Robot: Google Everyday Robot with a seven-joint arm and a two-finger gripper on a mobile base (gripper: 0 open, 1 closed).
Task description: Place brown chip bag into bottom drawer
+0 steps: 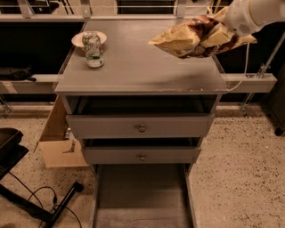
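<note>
Your bag (187, 40) hangs in the air over the right rear corner of the bench (142, 67), clear of the top, with a soft shadow on the grey surface below it. It is crinkled foil, pale yellow at the left end and dark brown toward the middle, and it lies roughly level with its left tip pointing toward the bench's centre. Your hand (228, 27) is clenched on the bag's right end, plainly visible above the creased foil. The smooth white arm (256, 13) runs off the upper right corner.

The bench top is a flat, matte grey slab. On its left rear part a green-and-white can (93, 49) stands upright, just in front of a small round pale plate (79, 40), well apart from the bag.

Below the top, two grey drawers (178, 127) sit slightly pulled out, each with a small round knob (141, 129) at its middle. Under them the bottom drawer (142, 196) is pulled far out: a wide, shallow grey tray with a flat floor and low sides.

Left of the cabinet an open cardboard box (60, 147) leans against it on the speckled floor (236, 169).
</note>
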